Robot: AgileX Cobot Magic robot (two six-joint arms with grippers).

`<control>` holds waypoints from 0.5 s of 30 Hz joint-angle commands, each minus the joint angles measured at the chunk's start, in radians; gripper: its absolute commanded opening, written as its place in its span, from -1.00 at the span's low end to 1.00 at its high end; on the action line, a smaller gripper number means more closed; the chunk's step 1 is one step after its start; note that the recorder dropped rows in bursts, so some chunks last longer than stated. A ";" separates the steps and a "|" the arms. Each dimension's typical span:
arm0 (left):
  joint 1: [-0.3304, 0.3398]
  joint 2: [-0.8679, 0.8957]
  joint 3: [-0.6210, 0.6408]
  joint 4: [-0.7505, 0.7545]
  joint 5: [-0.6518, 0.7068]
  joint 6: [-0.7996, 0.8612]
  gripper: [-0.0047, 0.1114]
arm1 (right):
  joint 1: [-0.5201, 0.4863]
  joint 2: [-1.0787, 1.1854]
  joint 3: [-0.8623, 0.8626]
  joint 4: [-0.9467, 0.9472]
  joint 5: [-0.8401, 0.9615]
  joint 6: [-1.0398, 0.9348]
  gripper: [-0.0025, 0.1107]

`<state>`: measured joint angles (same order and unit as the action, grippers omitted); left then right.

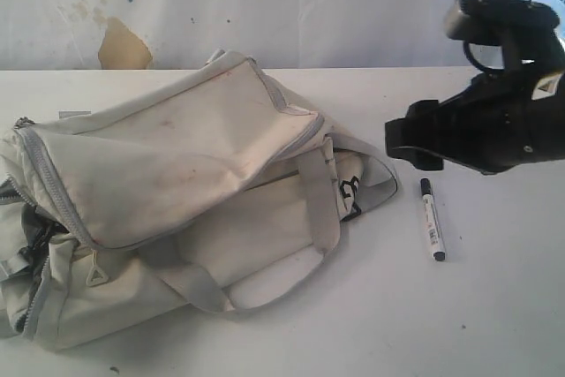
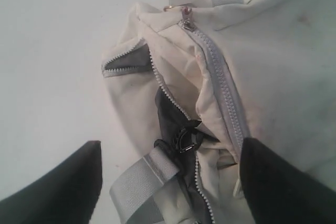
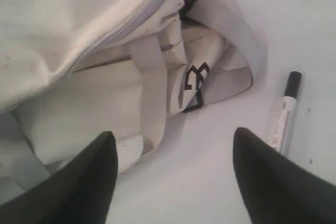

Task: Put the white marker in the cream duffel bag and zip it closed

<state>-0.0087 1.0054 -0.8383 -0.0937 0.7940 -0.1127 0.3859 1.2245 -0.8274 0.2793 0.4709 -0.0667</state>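
The cream duffel bag (image 1: pixel 177 183) lies slumped on the left of the white table. At its left end the grey zipper (image 2: pixel 168 98) gapes and shows dark lining (image 2: pixel 170 116). My left gripper (image 2: pixel 170 142) hovers open over that end, its fingers (image 2: pixel 63 187) on either side of a black buckle (image 2: pixel 186 140) and a grey strap (image 2: pixel 139 182); it is out of the exterior view. The white marker (image 1: pixel 432 218) with a black cap lies on the table right of the bag. My right gripper (image 3: pixel 173 132) is open and empty above the table between bag and marker (image 3: pixel 283 114).
The bag's grey handle straps (image 1: pixel 322 200) and black-lettered end (image 3: pixel 194 85) spill toward the marker. The right arm (image 1: pixel 503 112) hangs above the table's right side. A stained white wall (image 1: pixel 265 6) stands behind the table.
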 commanded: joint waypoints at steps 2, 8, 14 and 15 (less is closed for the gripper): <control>-0.004 0.114 -0.065 -0.015 0.005 0.005 0.56 | 0.026 0.098 -0.096 0.170 0.035 -0.157 0.10; -0.004 0.242 -0.154 -0.028 0.000 -0.063 0.51 | 0.026 0.220 -0.192 0.415 0.163 -0.356 0.10; -0.004 0.373 -0.222 -0.071 -0.023 -0.072 0.46 | 0.026 0.282 -0.218 0.574 0.137 -0.538 0.10; -0.004 0.391 -0.233 -0.085 -0.032 -0.072 0.46 | 0.026 0.290 -0.218 0.594 0.131 -0.557 0.10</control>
<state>-0.0087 1.3578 -1.0378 -0.1404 0.7901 -0.1767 0.4115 1.4980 -1.0363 0.8053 0.6187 -0.5404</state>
